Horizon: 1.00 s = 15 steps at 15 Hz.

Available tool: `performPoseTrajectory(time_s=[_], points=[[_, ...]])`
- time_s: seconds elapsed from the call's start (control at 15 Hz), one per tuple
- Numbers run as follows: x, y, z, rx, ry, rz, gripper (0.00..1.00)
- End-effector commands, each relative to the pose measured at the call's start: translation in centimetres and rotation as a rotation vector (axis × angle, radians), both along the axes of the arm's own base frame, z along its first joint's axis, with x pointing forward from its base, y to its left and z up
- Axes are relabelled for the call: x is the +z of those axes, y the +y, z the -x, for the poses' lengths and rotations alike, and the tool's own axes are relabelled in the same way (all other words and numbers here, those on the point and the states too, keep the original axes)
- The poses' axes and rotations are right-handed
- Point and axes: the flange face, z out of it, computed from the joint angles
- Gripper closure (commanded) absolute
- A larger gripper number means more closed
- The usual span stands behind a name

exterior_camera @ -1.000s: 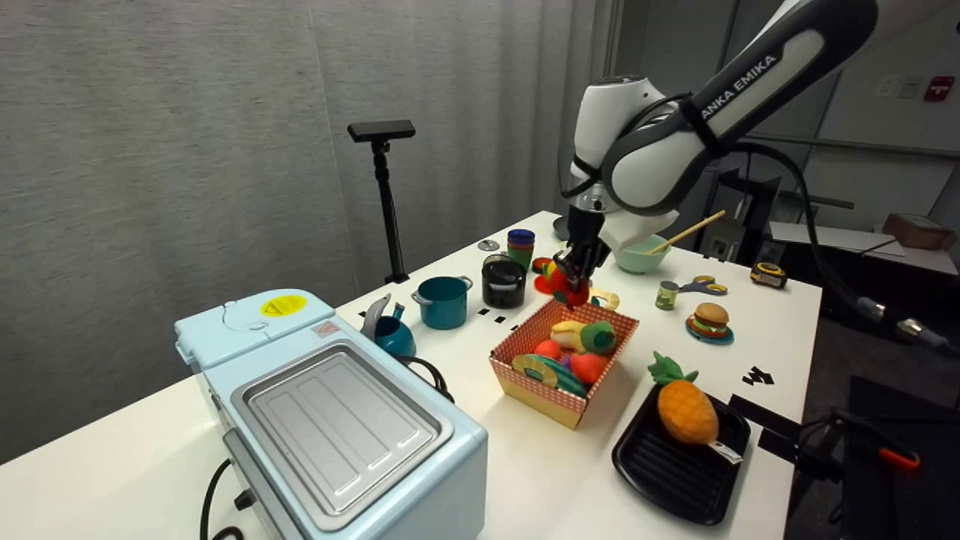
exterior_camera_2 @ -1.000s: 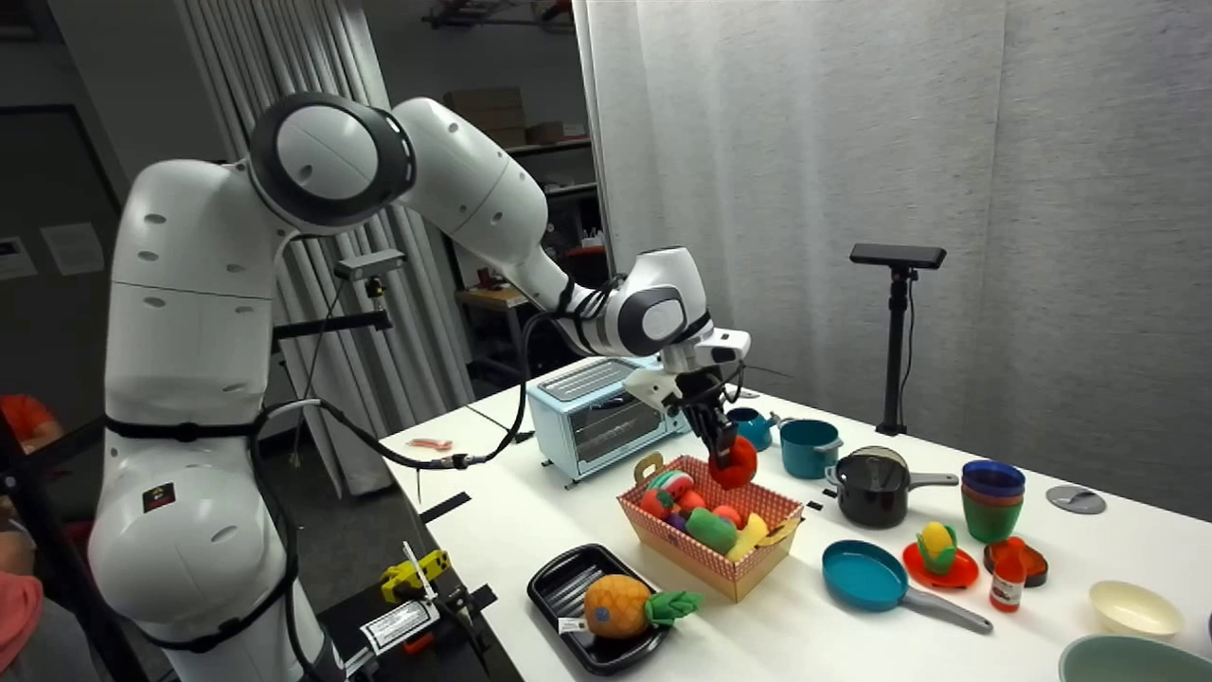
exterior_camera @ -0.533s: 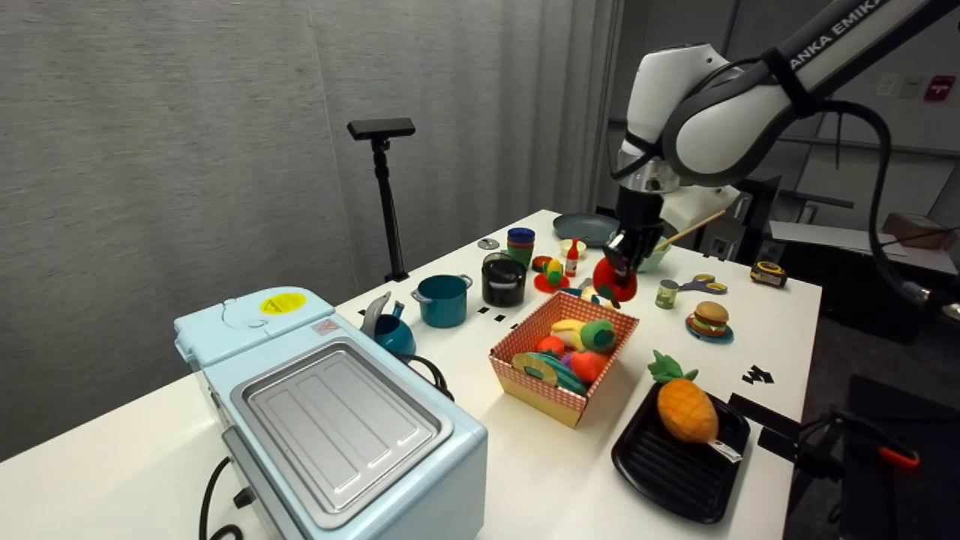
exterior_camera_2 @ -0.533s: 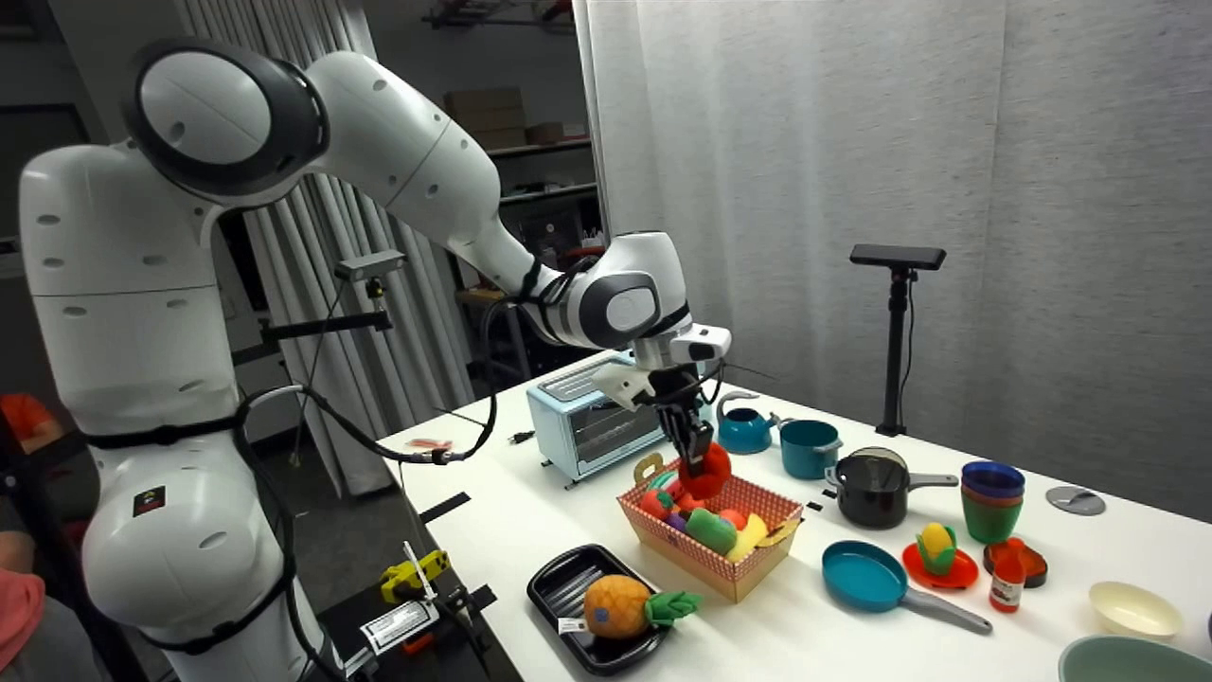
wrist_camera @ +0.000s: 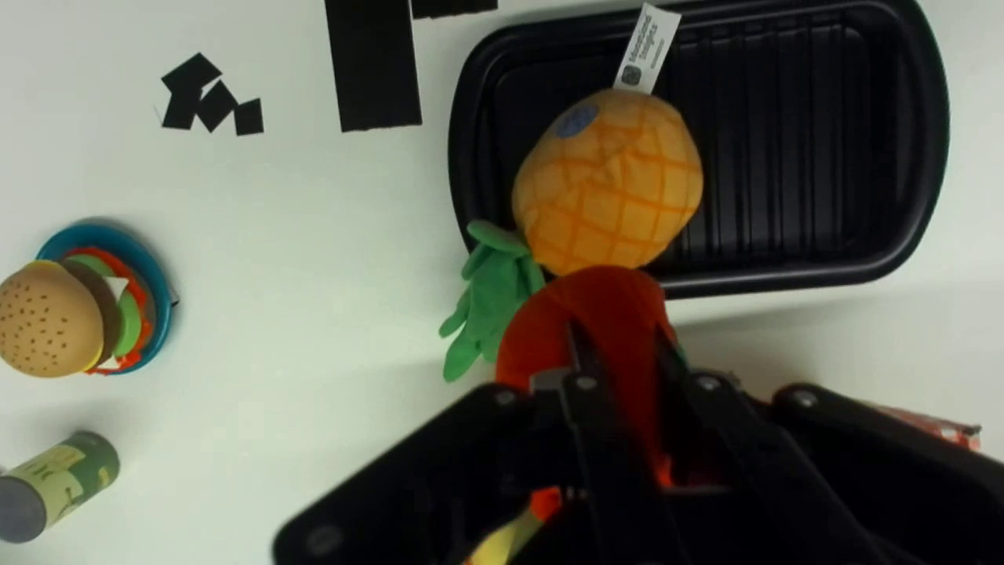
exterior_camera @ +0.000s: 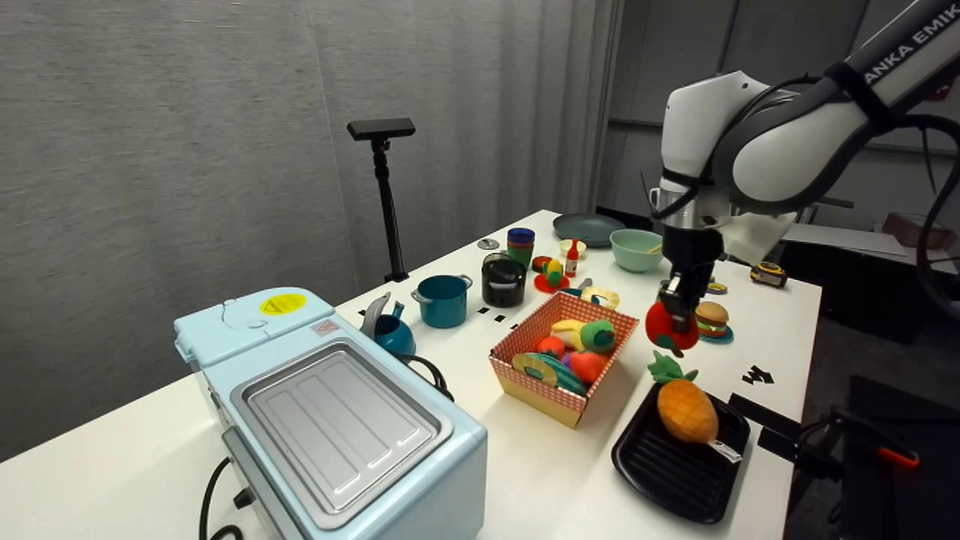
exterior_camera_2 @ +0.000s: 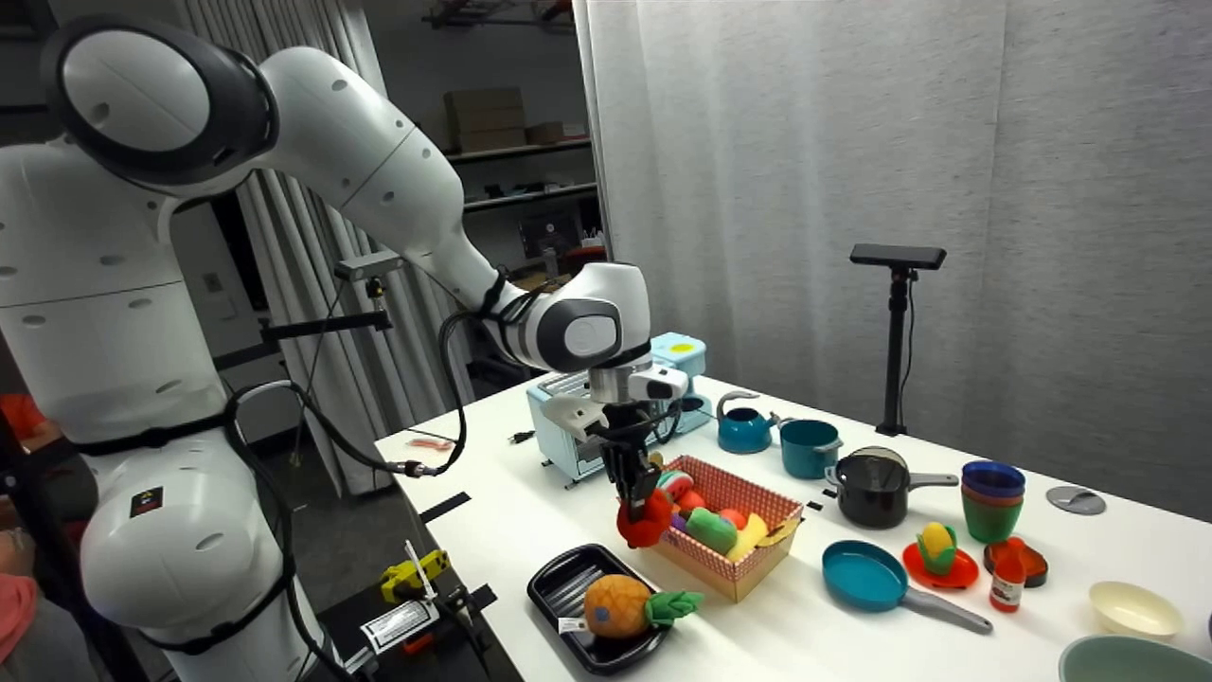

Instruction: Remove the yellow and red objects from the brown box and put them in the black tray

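Note:
My gripper [exterior_camera: 681, 311] is shut on the plain red toy fruit [exterior_camera: 660, 330] and holds it above the table, between the brown box and the black tray. The red fruit also shows in the wrist view [wrist_camera: 541, 329], squeezed between the fingers [wrist_camera: 620, 337]. The orange-yellow fruit [exterior_camera: 687, 411], a pineapple with green leaves, lies in the black tray [exterior_camera: 660, 484]. Its leaves hang over the rim. The bare ribbed part of the tray shows in the wrist view [wrist_camera: 769, 149]. The brown box [exterior_camera_2: 705, 568] has a red checked lining and holds several toy fruits, including a yellow banana [exterior_camera: 568, 335] and red pieces [exterior_camera: 588, 366].
A pale blue oven [exterior_camera: 465, 480] stands beyond the box. A toy burger [exterior_camera: 710, 319] on a blue plate is near the gripper. A teal pan [exterior_camera_2: 864, 578], a teal pot [exterior_camera_2: 810, 450] and a dark pot [exterior_camera_2: 873, 488] stand on the table's far side.
My gripper has carried the red fruit from above the box out past its side and towards the black tray over the last half second. The pineapple, tray and box have not moved.

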Motion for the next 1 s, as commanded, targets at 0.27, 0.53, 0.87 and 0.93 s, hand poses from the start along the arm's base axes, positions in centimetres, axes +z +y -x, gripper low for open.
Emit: performPoseTrajectory(time_s=[0.27,0.53,0.87,0.93], points=[[-2.8,3.7,2.7,0.115,0.063,-0.019,0.96],[-4.0,5.6,3.5,0.176,0.094,-0.051,0.96],[-4.8,7.1,3.1,0.192,0.126,-0.113,0.96],[-4.8,7.4,2.9,0.188,0.124,-0.124,0.96]])
